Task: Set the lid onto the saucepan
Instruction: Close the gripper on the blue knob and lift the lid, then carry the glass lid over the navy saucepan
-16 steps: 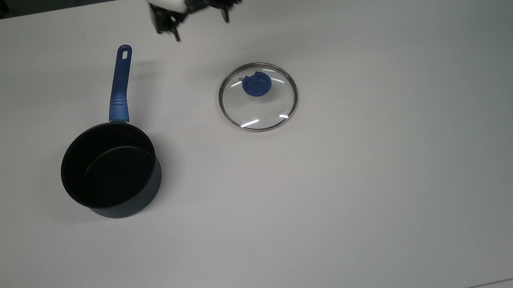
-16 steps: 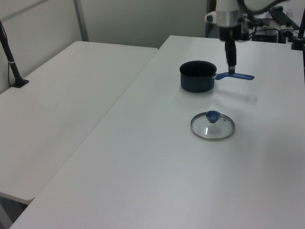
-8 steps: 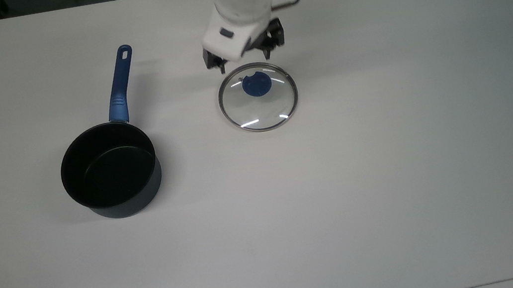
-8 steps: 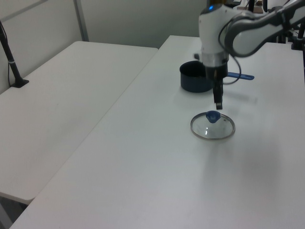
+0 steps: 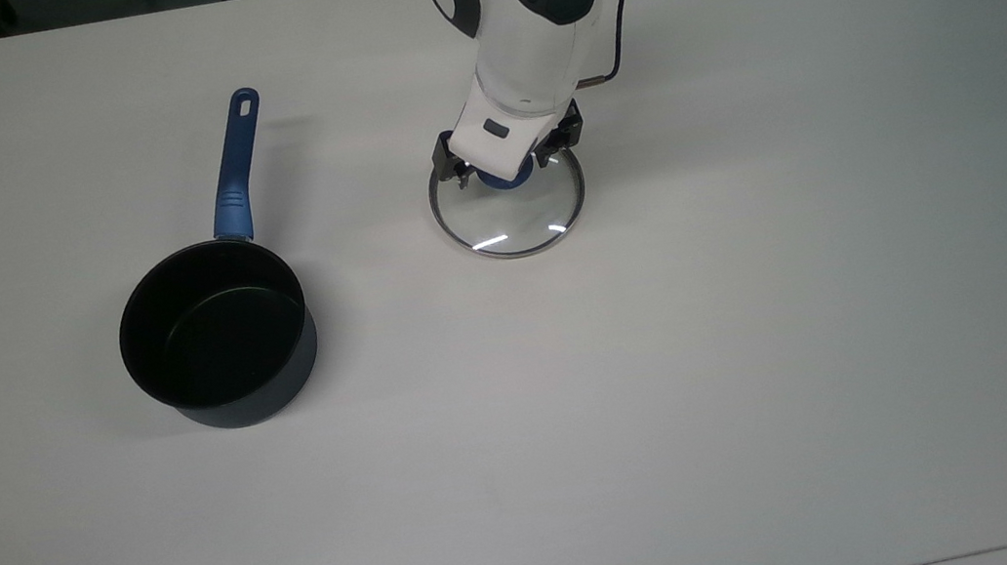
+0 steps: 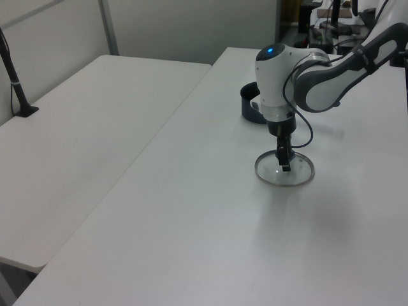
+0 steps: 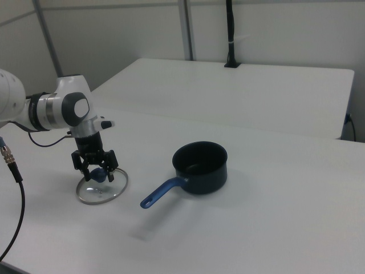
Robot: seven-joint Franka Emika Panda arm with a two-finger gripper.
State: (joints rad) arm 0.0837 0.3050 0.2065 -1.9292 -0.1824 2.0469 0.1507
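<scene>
Lab or office-style test room, not a home kitchen. Two plain white tables [image 6: 191, 210] pushed side by side, the second table [image 6: 83, 121] bare, on the left view's left. Grey partition panels [image 7: 114, 40] with metal uprights close off the far side in the right view. A black pole [image 7: 230, 34] stands clamped at that table's far edge. Robot arm [image 5: 542, 31] with a lit blue dot works over the near table; a loose black cable [image 7: 14, 200] hangs at the right view's left. Desks with dark equipment [image 6: 331, 9] crowd the left view's far right. The cookware looks like test props: a saucepan [image 5: 216, 338] and a glass lid [image 5: 510, 212] on bare tabletop.
</scene>
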